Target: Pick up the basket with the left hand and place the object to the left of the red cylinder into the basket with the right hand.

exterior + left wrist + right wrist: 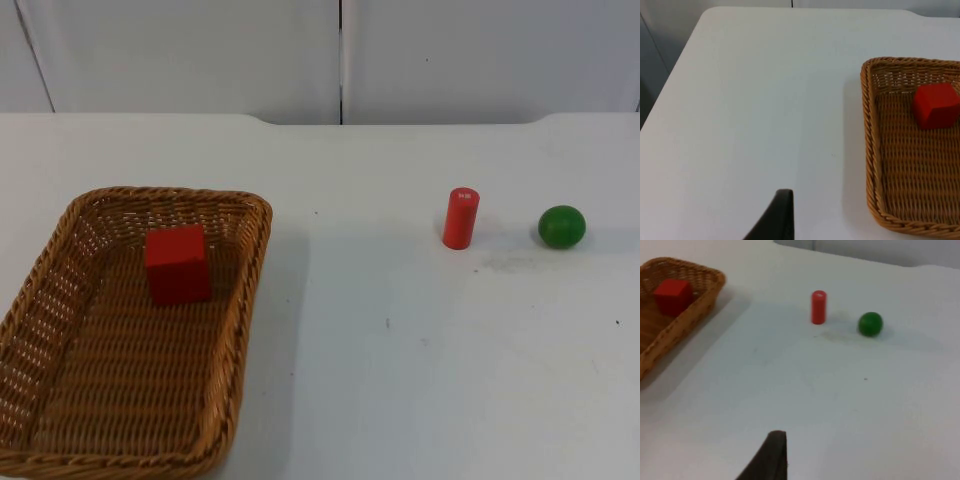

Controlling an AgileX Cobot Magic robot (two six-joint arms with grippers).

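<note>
Top view first: the red cube already lies inside the wicker basket, on the woven floor toward the basket's far wall. The basket rests flat on the white table at its near left corner, one end running past the picture's edge in this view. The red cylinder stands upright toward the far right part of the table, with the green ball near it on the side of the right edge, the two apart. Between cylinder and basket the table is bare, so the cube reads as the object to the left of the cylinder, and by my judgement the placing is done.

Left wrist view has the basket's corner and the cube, with a black fingertip of the left gripper well clear of the rim; nothing is held, though whether its jaws are spread or closed I cannot tell. Right wrist view looks across to the cylinder, ball and basket, the right gripper likewise far from all of them, jaw state unclear.

What remains seems to be the lift: the left gripper would have to reach the nearest rim, close on the wicker edge, and raise it level so the cube does not slide.
</note>
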